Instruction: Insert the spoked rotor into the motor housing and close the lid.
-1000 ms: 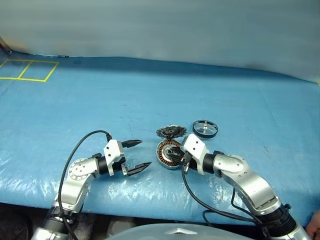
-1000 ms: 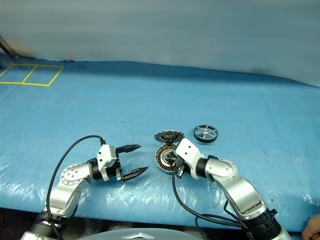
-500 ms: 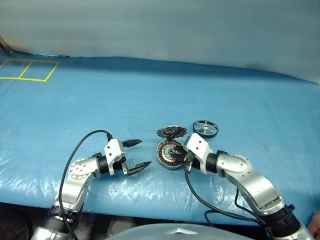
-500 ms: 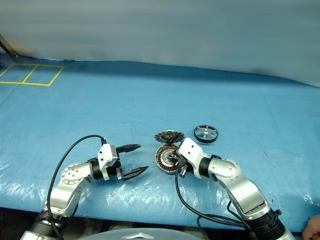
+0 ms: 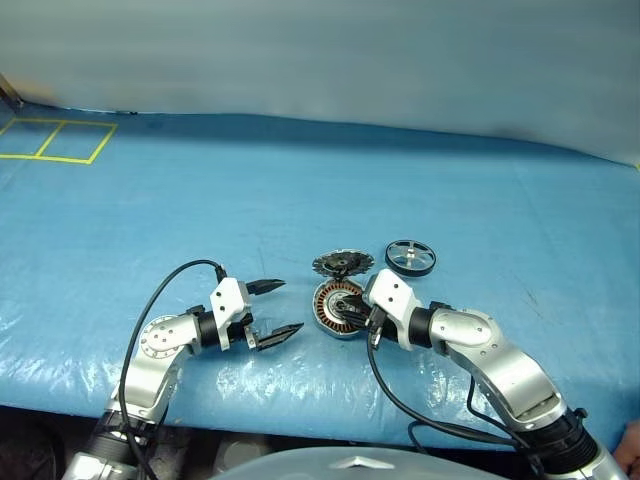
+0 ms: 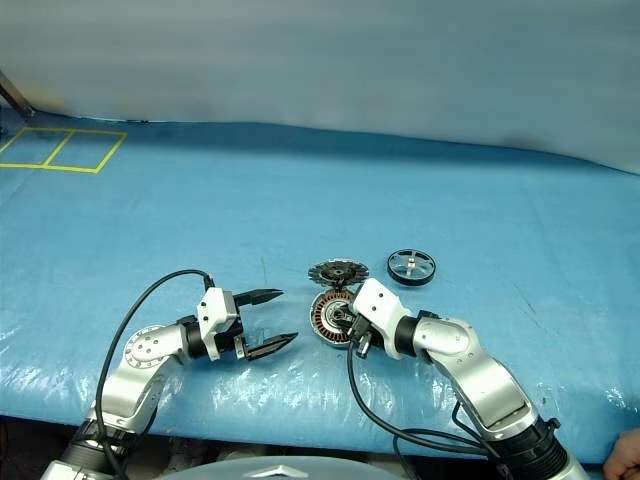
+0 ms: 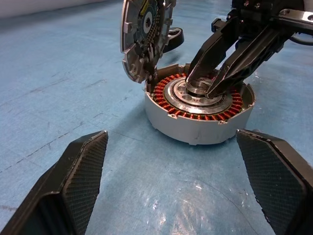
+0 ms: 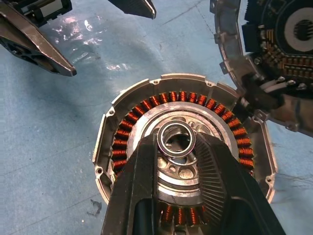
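Note:
The motor housing [image 5: 333, 312] sits open on the blue sheet, with copper windings [image 8: 128, 131] ringing its silver hub. Its hinged lid [image 5: 343, 264] stands tilted up at the far side, dark toothed face showing [image 7: 146, 34]. The spoked rotor [image 5: 410, 257] lies flat behind and to the right of the housing, apart from it. My right gripper [image 8: 176, 142] reaches into the housing from the right, and its fingers [image 7: 215, 46] are closed on a small metal ring over the centre hub. My left gripper [image 5: 290, 305] hovers open just left of the housing, fingers [image 7: 80, 171] spread wide with nothing between them.
A blue plastic sheet [image 5: 300, 180] covers the whole table, and its front edge [image 5: 300, 420] runs just below both arms. Yellow tape squares [image 5: 55, 140] mark the far left corner. Black cables loop from each wrist, one near the front edge [image 5: 390, 400].

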Motion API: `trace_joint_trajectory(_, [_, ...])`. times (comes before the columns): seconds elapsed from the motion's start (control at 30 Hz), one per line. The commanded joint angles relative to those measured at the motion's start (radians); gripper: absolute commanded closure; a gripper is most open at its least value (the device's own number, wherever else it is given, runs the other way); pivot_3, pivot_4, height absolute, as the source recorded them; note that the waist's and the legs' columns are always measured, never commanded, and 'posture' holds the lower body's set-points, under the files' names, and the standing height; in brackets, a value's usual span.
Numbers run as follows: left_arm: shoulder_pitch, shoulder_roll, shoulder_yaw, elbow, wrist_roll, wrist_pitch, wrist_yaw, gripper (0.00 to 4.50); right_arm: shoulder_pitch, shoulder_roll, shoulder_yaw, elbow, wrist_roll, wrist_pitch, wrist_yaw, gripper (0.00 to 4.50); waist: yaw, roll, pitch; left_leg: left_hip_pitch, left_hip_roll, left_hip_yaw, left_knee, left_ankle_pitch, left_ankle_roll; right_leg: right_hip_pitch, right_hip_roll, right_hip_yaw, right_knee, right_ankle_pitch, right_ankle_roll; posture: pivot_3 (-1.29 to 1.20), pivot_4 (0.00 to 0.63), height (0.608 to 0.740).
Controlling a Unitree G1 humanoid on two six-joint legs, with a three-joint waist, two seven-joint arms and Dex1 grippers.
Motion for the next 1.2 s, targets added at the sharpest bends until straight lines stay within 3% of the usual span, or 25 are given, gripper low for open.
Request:
trace_joint_trajectory(0.03, [-0.007, 0.0, 0.002, -0.031, 0.004, -0.005, 0.008, 0.0, -0.012, -0.005, 0.003, -0.002, -0.021, -0.013, -0.001, 3.74, 0.0, 0.0, 0.0, 0.0, 0.0, 0.0, 0.0, 0.0, 0.0, 0.0, 0.0, 0.0, 0.0, 0.0, 0.0, 0.0, 0.15, 0.74])
trace_joint_trajectory(0.47, [-0.017, -0.001, 0.003, -0.026, -0.001, 0.001, 0.011, 0.0, -0.014, -0.021, -0.004, 0.011, -0.042, -0.035, 0.002, 3.74, 0.001, 0.0, 0.0, 0.0, 0.0, 0.0, 0.0, 0.0, 0.0, 0.0, 0.0, 0.0, 0.0, 0.0, 0.0, 0.0, 0.15, 0.74])
trace_joint_trajectory(0.5, [-0.017, -0.001, 0.002, -0.025, -0.001, 0.001, 0.01, 0.0, -0.013, -0.021, -0.005, 0.012, -0.041, -0.039, 0.006, 3.0, 0.001, 0.0, 0.0, 0.0, 0.0, 0.0, 0.0, 0.0, 0.0, 0.0, 0.0, 0.0, 0.0, 0.0, 0.0, 0.0, 0.15, 0.74])
trace_joint_trajectory(0.63, [-0.018, 0.0, 0.003, -0.025, -0.006, 0.007, 0.007, 0.0, -0.008, -0.017, -0.021, -0.007, -0.032, -0.023, 0.003, 1.75, 0.0, 0.0, 0.0, 0.0, 0.0, 0.0, 0.0, 0.0, 0.0, 0.0, 0.0, 0.0, 0.0, 0.0, 0.0, 0.0, 0.15, 0.74])
trace_joint_trajectory(0.97, [-0.019, 0.0, 0.004, -0.025, -0.011, 0.016, 0.0, 0.0, -0.017, 0.076, -0.132, -0.078, 0.133, -0.013, -0.002, 1.75, -0.001, 0.0, 0.0, 0.0, 0.0, 0.0, 0.0, 0.0, 0.0, 0.0, 0.0, 0.0, 0.0, 0.001, 0.001, 0.0, 0.15, 0.74])
trace_joint_trajectory(1.2, [-0.023, -0.003, 0.007, -0.026, -0.011, 0.021, -0.002, 0.0, -0.012, 0.055, -0.047, 0.01, 0.038, -0.037, -0.007, 4.08, 0.0, 0.0, 0.001, 0.0, 0.0, 0.0, 0.0, 0.0, 0.0, 0.0, 0.0, 0.0, 0.0, 0.001, 0.001, 0.0, 0.15, 0.74])
